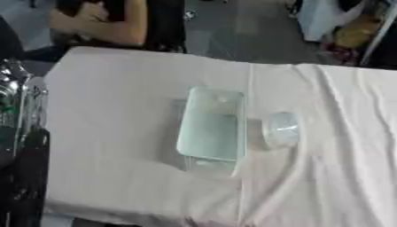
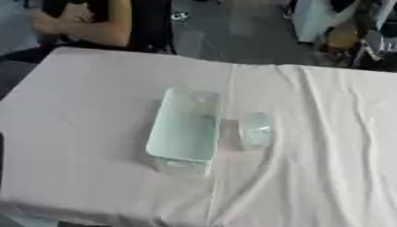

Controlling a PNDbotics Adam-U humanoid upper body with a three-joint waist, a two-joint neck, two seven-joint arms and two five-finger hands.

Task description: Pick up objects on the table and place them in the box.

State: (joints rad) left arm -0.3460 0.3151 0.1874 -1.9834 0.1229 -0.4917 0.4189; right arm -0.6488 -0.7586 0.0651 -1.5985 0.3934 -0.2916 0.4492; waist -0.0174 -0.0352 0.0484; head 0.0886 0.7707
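No fingers are showing in either eye view, so I cannot tell whether they are apart or together. Only a dark-and-silver shape (image 1: 21, 133) is hanging along the left edge of the left eye view. It may be part of the left arm, but no hand is showing on it.

Moving outward, the clear plastic box (image 1: 211, 163) is sitting mid-table on the pale cloth (image 1: 116, 111). Its long axis is running from the near edge toward the far edge, and it is looking empty.

Just beside its right wall a small clear rounded object (image 1: 281, 128) is lying on the cloth. I cannot tell whether it is touching the box.

Judgement: the object is lying on the right of the box, so the right hand is looking like the nearer one. The carry would be a short leftward lift over the right wall.
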